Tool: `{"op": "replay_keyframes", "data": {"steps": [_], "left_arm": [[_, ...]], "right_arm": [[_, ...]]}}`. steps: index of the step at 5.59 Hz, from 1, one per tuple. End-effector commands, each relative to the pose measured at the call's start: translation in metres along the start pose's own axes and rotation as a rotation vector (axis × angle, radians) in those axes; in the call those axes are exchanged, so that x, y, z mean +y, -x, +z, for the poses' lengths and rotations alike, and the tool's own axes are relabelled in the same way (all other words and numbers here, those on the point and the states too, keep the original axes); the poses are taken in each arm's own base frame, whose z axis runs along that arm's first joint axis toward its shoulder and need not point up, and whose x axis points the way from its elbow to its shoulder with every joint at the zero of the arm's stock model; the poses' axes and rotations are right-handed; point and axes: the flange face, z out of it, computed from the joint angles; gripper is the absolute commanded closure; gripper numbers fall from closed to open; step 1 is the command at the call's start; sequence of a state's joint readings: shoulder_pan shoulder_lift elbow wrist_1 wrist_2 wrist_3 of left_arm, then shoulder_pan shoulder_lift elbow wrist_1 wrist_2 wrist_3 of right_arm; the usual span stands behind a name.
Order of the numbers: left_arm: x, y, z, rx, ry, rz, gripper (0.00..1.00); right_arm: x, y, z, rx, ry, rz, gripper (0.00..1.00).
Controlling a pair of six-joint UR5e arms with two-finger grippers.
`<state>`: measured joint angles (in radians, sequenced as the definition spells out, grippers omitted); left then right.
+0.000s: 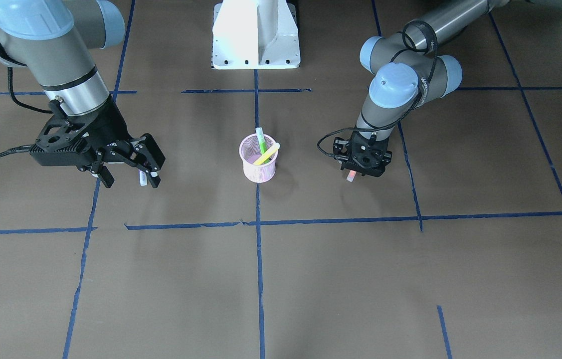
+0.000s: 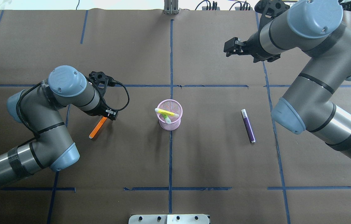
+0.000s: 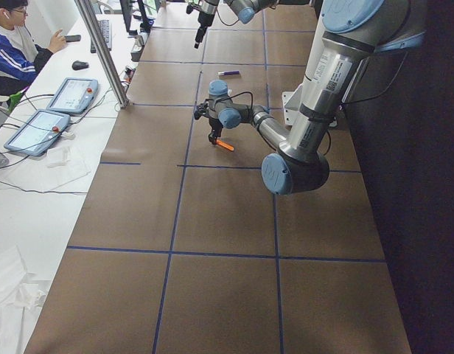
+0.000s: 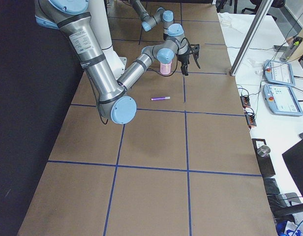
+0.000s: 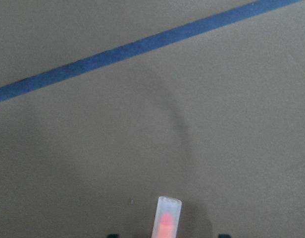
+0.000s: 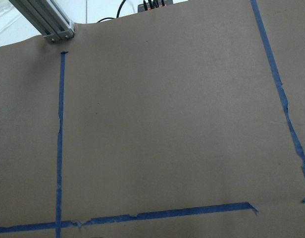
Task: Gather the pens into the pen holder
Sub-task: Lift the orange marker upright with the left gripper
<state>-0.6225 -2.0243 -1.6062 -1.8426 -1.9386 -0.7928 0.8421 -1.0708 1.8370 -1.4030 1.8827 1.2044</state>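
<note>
The left arm is folded low, its gripper [image 1: 359,168] pointing straight down, fingers apart on either side of the orange pen [image 2: 98,127] lying on the table. The right arm holds its gripper [image 1: 128,179] raised, fingers spread and empty; the purple pen [image 2: 248,125] lies on that side. The pink cup [image 1: 259,172] at mid-table holds the green pen [image 1: 261,141] and the yellow pen [image 1: 268,154].

Your table [image 2: 212,161]: one flat top covered in brown paper and marked into large squares by blue tape lines [image 2: 170,155]. On it you have:

- a white base [image 1: 256,35] at the robot's edge
- a pink mesh pen holder [image 2: 170,124], upright on the central tape line
- a purple pen [image 2: 248,126] lying flat, well apart on the robot's right, pale cap pointing away from the robot
- an orange pen [image 2: 97,128] lying slantwise, well apart on the robot's left
</note>
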Motion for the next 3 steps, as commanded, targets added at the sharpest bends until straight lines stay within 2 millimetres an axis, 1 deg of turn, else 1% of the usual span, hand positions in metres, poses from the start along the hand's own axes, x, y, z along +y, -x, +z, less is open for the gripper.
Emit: {"op": "replay_keyframes", "data": {"steps": [1,2,3], "left_arm": [[0.0002,0.0008,0.0003,-0.002,0.0,0.005,0.67],[0.0007,0.0016,0.0008,-0.003,0.001,0.005,0.82],[0.0008,0.0015,0.0008,-0.002,0.002,0.003,0.92]], "right_arm": [[-0.0028,-0.0012,-0.0021,-0.002,-0.003,0.003,0.0],[-0.0041,-0.0019,-0.003,-0.003,-0.003,0.003,0.0],[-0.0052,-0.0025,-0.0038,-0.004,-0.001,0.005,0.0]]}}
